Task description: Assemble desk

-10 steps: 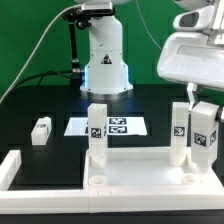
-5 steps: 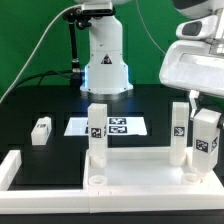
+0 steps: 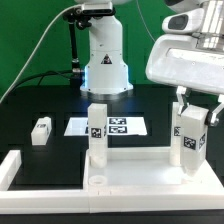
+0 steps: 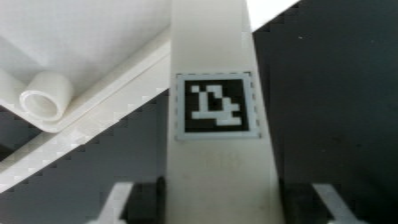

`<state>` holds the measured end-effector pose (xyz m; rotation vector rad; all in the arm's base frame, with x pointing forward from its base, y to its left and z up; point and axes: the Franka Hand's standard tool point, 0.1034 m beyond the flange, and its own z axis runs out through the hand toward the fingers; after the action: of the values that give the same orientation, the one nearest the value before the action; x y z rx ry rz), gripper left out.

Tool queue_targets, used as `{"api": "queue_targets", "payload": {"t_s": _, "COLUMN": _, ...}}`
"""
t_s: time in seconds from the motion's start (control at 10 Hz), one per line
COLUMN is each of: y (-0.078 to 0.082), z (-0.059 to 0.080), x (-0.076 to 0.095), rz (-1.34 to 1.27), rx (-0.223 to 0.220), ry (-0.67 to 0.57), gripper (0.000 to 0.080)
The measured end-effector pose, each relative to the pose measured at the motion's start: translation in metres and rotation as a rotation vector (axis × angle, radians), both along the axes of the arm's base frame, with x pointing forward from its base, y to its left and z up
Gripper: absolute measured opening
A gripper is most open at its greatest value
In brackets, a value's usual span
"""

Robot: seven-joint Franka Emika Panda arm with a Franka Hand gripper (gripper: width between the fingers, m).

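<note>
Jaws pinching upright leg [image 3: 190, 140] by its upper end, tag facing camera. Held leg hangs over desk top [image 3: 120, 172] at corner on exterior view's right. Lower end level with rim; cannot tell whether seated in socket. Wrist view: same leg [image 4: 214, 110] runs straight out between both fingers, tag on its face, desk top [image 4: 54, 40] just beside. Second leg [image 3: 97, 135] stands upright on desk top, toward exterior view's left. Third leg [image 3: 41, 131] lies loose on black bench [image 3: 40, 100], well apart. Marker board [image 3: 107, 127] flat behind desk top.
</note>
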<state>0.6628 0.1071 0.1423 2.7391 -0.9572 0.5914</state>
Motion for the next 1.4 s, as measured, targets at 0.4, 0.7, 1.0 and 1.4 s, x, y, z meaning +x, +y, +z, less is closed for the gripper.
{"api": "queue_targets", "payload": {"t_s": 0.4, "y": 0.003, "z": -0.004, "x": -0.002, "rz": 0.009, "rx": -0.004, "ry": 0.008, "gripper": 0.0288}}
{"api": "queue_targets", "payload": {"t_s": 0.7, "y": 0.006, "z": -0.005, "x": -0.004, "rz": 0.004, "rx": 0.004, "ry": 0.007, "gripper": 0.0288}}
{"api": "queue_targets", "payload": {"t_s": 1.0, "y": 0.014, "z": -0.008, "x": -0.007, "rz": 0.020, "rx": 0.011, "ry": -0.006, "gripper": 0.0288}}
{"api": "queue_targets", "payload": {"t_s": 1.4, "y": 0.010, "z": -0.008, "x": -0.006, "rz": 0.038, "rx": 0.009, "ry": -0.012, "gripper": 0.0288}}
